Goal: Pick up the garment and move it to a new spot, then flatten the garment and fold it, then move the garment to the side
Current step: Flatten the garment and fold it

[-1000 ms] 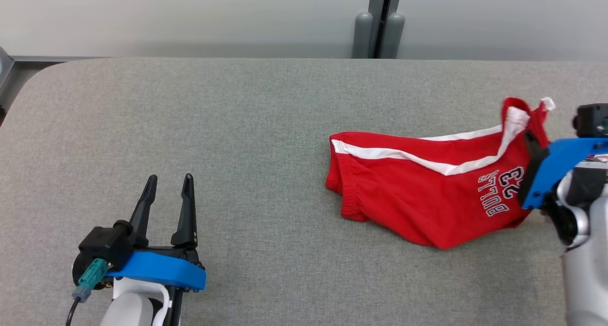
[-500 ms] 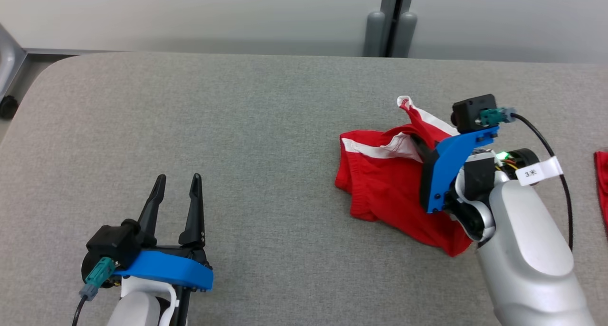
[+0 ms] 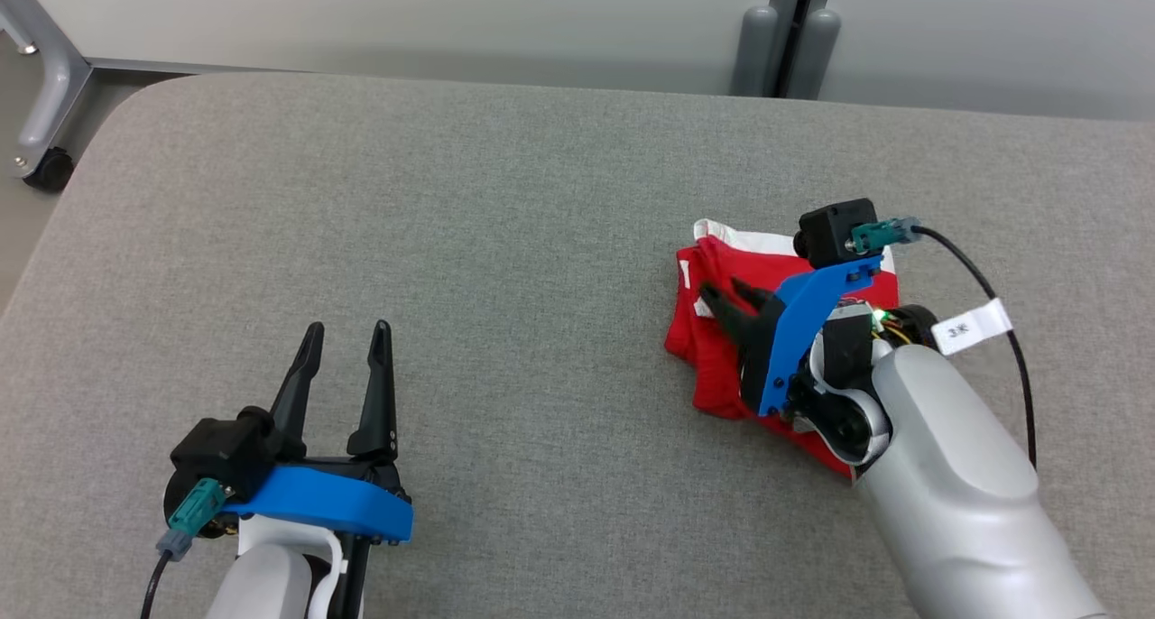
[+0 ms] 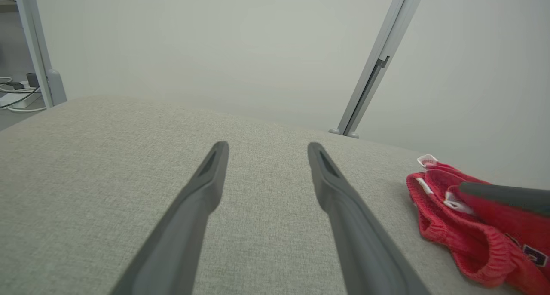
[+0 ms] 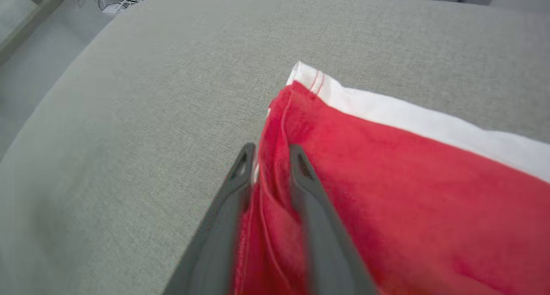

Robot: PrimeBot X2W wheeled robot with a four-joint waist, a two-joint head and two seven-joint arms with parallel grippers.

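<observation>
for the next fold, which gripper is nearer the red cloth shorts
Right. The right gripper is on the red cloth shorts, jaws parted around a fold; the left gripper is apart, well to their left.

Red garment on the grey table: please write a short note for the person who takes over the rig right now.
Left end effector: open, holding nothing, above the table at its near left.
Right end effector: fingers a little apart with a fold of the garment between them; gripping or letting go, I cannot tell.
Garment: a compact red and white bundle on the right part of the table, partly under the right arm.
Done: it looks folded over at least once.
Left: check that the fold is neat, free the right end effector, then move the garment to the side.
</observation>
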